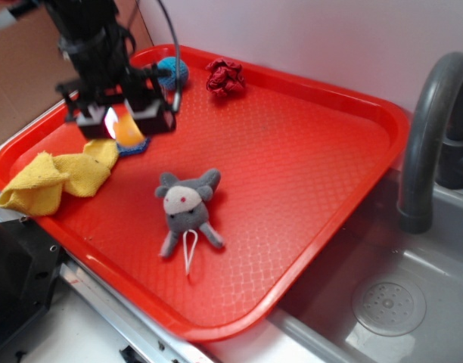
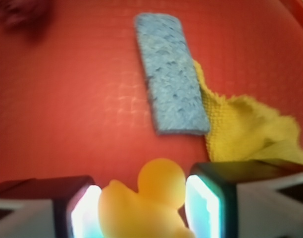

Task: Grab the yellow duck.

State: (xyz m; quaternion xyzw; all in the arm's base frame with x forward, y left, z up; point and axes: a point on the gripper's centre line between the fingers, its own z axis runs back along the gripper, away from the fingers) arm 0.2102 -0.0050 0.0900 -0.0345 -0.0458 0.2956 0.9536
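The yellow duck [image 1: 128,129] is a small smooth yellow-orange toy, held between the two lit pads of my gripper [image 1: 125,121]. In the wrist view the duck [image 2: 147,198] fills the gap, its round head against the right pad [image 2: 198,206] and its body against the left pad [image 2: 84,213]. My gripper [image 2: 144,210] is shut on it, over the left part of the red tray [image 1: 307,151]. The duck's underside is out of view.
A blue sponge [image 2: 171,74] lies on the tray under the gripper, touching a yellow cloth [image 1: 57,178]. A grey plush mouse [image 1: 186,206] lies mid-tray. A blue ball [image 1: 173,72] and a red crumpled thing [image 1: 225,76] sit at the back. A sink with a grey faucet [image 1: 424,136] is on the right.
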